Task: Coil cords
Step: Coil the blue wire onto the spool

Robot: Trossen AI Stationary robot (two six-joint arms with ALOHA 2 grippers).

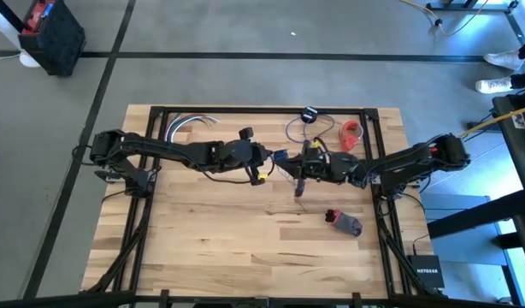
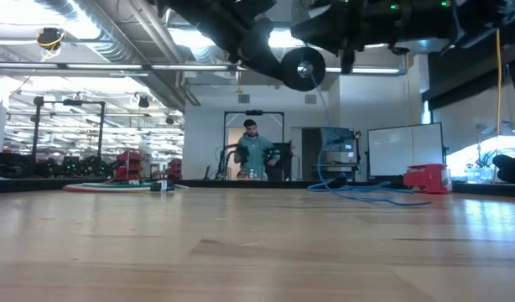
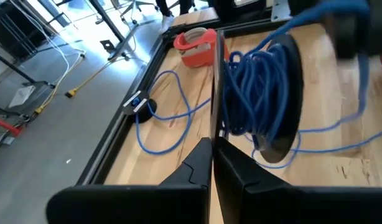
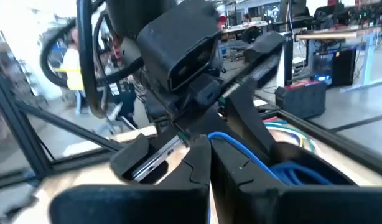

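Both arms meet mid-table, raised above surface. Left gripper [image 3: 212, 163] fingers pressed together on rim of one of spool's black side discs. Right gripper [image 4: 209, 163] pressed together, pinching blue cord [image 3: 260, 93] near spool. Cord mostly wound on black spool [image 3: 289, 99] held in air; loose tail loops toward far edge, ending at small black disc [image 1: 309, 114], near red tape dispenser [image 3: 195, 45]. Judgement: winding under way; keep light tension, lay turns evenly, watch tail snagging on table frame [image 1: 245, 109].

Wooden plank desk [image 1: 245, 248] on grey concrete floor [image 1: 245, 77] marked with dark tape lines [image 1: 100, 94]. Beyond it, an open workshop: exposed ceiling ducts [image 2: 65, 13], strip lights, a white back wall with a dark-framed doorway [image 2: 254, 117], a whiteboard [image 2: 404, 147], and a person [image 2: 252, 151] standing at a bench.
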